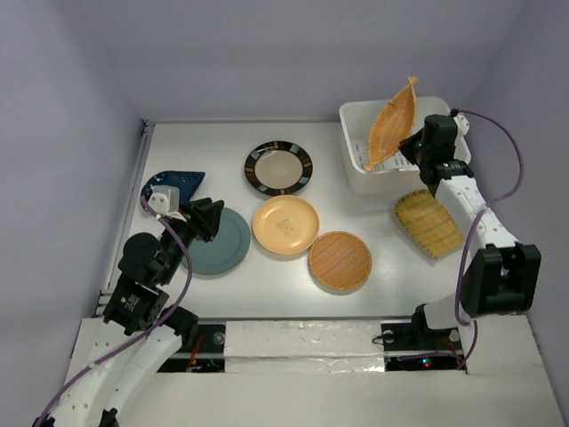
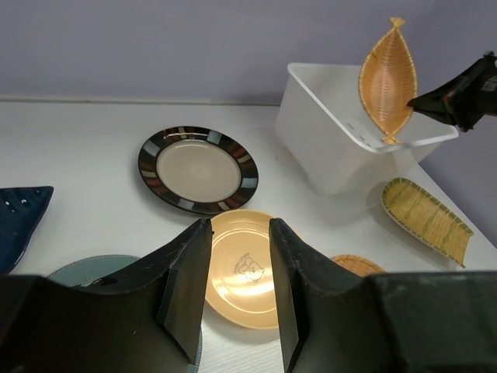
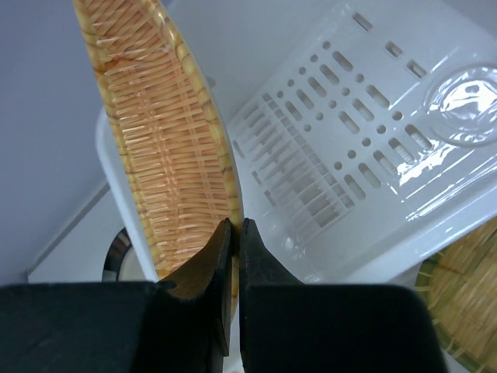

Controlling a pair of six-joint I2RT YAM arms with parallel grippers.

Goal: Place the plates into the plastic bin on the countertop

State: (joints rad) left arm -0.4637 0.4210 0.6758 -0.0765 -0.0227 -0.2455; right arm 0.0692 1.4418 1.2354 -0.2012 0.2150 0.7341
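Note:
My right gripper (image 1: 411,140) is shut on the rim of the boat-shaped bamboo plate (image 1: 393,123) and holds it on edge over the white plastic bin (image 1: 356,176); the plate's lower tip dips inside the bin. It also shows in the right wrist view (image 3: 155,132). My left gripper (image 1: 212,218) is open and empty above the grey-teal plate (image 1: 224,245). On the countertop lie the brown-rimmed cream plate (image 1: 278,167), the yellow plate (image 1: 285,224), the round bamboo plate (image 1: 340,260), the fan-shaped bamboo plate (image 1: 428,222) and the dark blue teardrop plate (image 1: 178,182).
A metal rail (image 1: 132,200) runs along the countertop's left edge. Lavender-grey walls close in the back and sides. The bin's floor (image 3: 349,148) is perforated with slots.

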